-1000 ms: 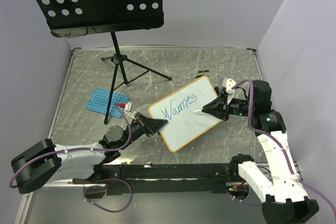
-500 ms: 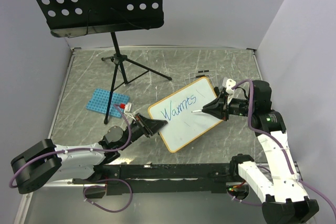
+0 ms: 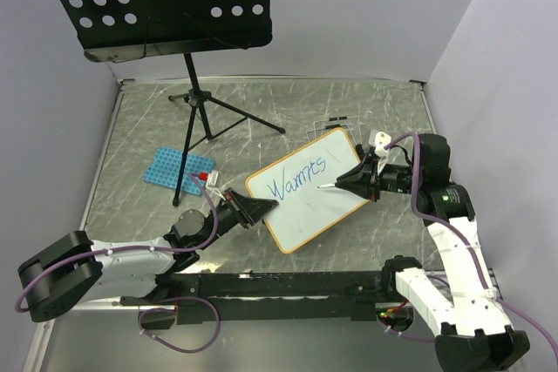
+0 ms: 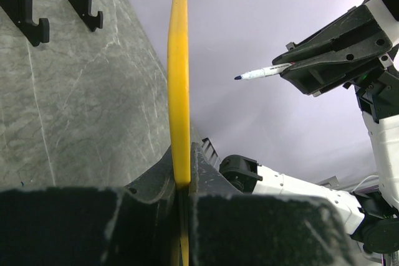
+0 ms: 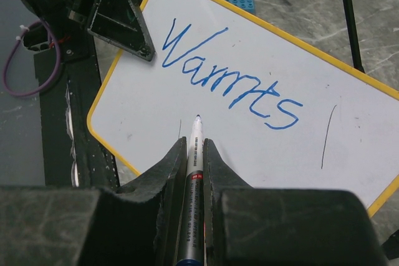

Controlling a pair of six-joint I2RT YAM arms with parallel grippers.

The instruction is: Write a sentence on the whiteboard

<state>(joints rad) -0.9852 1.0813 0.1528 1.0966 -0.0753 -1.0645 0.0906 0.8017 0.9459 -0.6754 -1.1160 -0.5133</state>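
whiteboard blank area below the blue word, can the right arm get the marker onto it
Probably yes: the right gripper holds the marker, tip off the whiteboard and aimed at bare surface below the word, with nothing between. The left gripper clamps the board's edge.

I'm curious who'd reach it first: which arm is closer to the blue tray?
Left. The left fingers clamp the whiteboard edge beside the blue tray; the right fingers hold a pen at the board's other side, farther off.
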